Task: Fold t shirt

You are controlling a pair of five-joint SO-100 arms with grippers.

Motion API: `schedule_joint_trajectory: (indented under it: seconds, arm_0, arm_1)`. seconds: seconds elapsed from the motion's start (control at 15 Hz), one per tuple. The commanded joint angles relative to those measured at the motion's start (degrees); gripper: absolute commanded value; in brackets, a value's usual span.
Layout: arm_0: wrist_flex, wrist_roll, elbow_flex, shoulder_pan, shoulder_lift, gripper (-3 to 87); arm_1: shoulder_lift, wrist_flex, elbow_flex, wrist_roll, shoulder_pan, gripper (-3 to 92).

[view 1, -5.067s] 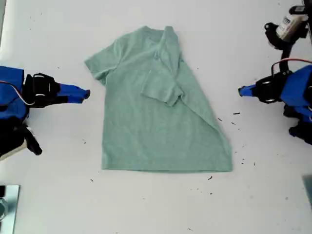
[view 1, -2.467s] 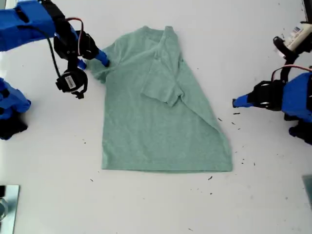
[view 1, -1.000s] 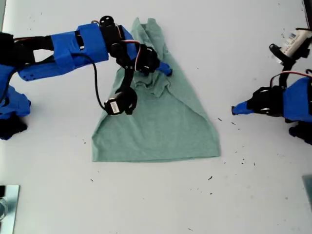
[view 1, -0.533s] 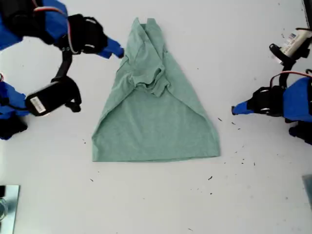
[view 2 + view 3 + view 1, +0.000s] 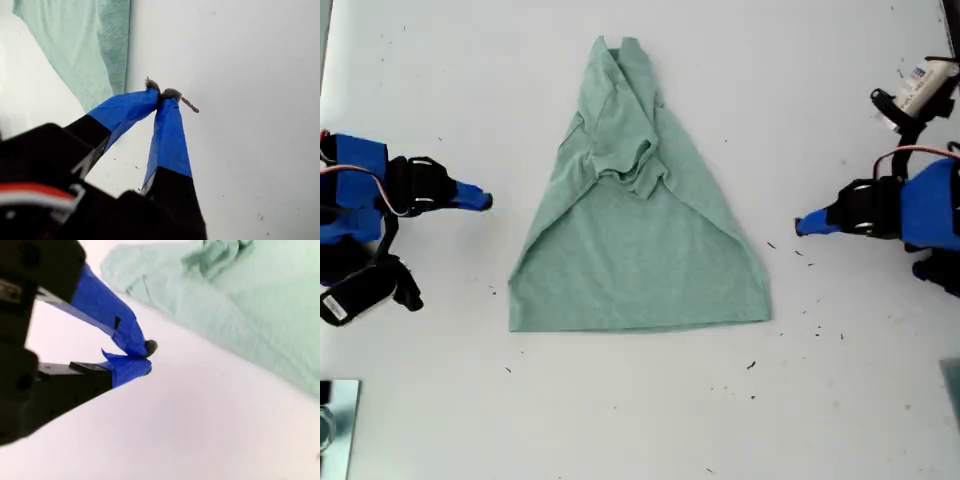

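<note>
Since half a second ago, the arm at the exterior view's left has dropped from beside the garment's upper edge to low over the table, and its blue gripper (image 5: 485, 201) now points at the cloth from well apart. The arm at the exterior view's right sits as before, with its gripper (image 5: 802, 226) also aimed at the cloth and clear of it. I cannot tell from the wrist views which of these two arms is which.

My first gripper (image 5: 162, 96) has its blue-taped tips pressed together with nothing between them, and grey fluff clings to the tips. My second gripper (image 5: 144, 359) is likewise closed on nothing, hanging just above the bare surface.

The t shirt (image 5: 640, 260) lies in the middle of the table, touched by neither gripper. Its collar is toward the exterior view's top and its straight hem toward the bottom. Both sides are folded inward, so the outline narrows to the collar, and the sleeves lie bunched in a small heap on the upper chest.

The table (image 5: 640, 420) is plain white and scattered with small dark specks, thickest near the exterior view's lower right. A grey metallic object (image 5: 334, 420) shows at that view's lower left corner; I cannot tell what it is.
</note>
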Motion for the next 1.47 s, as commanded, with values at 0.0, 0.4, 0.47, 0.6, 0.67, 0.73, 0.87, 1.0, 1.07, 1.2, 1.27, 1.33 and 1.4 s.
schedule_joint_trajectory:
  seconds: [0.0,0.4,0.47,0.6,0.67,0.73,0.87,1.0,1.07,1.2,1.27,1.33,1.4]
  arm_0:
    - [0.09,-0.70,2.72,0.44,4.39,-0.2]
    - [0.09,-0.62,2.81,0.44,4.83,-0.2]
    - [0.09,-0.62,2.90,0.62,4.83,-0.2]
    - [0.09,-0.44,2.90,0.70,4.83,-0.2]
    - [0.09,-0.35,2.90,0.79,4.83,-0.2]
    - [0.09,-0.35,2.90,0.97,5.01,-0.2]
    - [0.09,-0.35,2.90,0.88,5.01,-0.2]
    - [0.09,-0.26,2.90,0.97,5.01,-0.2]
    - [0.09,-0.26,2.90,1.05,5.01,-0.2]
    - [0.09,-0.26,2.90,1.14,5.01,-0.2]
    - [0.09,-0.18,2.90,1.14,5.01,-0.2]
    - [0.09,-0.18,2.90,1.23,5.01,-0.2]
    - [0.09,-0.18,2.90,1.23,5.01,-0.2]
  arm_1:
    - [0.26,-0.53,1.85,-2.64,-0.53,2.2]
    - [-56.51,13.10,-64.60,-16.35,-5.80,22.5]
    - [-63.11,16.26,-70.93,-17.31,-7.65,34.0]
    - [-70.58,18.90,-73.13,-15.29,-10.37,35.7]
    - [-72.42,18.37,-72.07,-13.97,-11.78,36.1]
    - [-73.83,17.84,-70.75,-12.92,-13.10,35.6]
    - [-76.64,13.45,-65.48,-11.69,-14.33,33.8]
    - [-81.47,4.75,-60.12,-10.99,-15.64,32.1]
    - [-84.64,0.88,-58.27,-10.55,-16.44,31.6]
    - [-89.65,-8.09,-52.21,-9.32,-17.40,28.4]
    - [-91.05,-13.80,-47.29,-8.79,-17.49,23.0]
    - [-91.23,-19.86,-41.84,-7.47,-17.58,10.3]
    - [-90.70,-24.26,-37.09,-6.68,-17.58,-1.0]
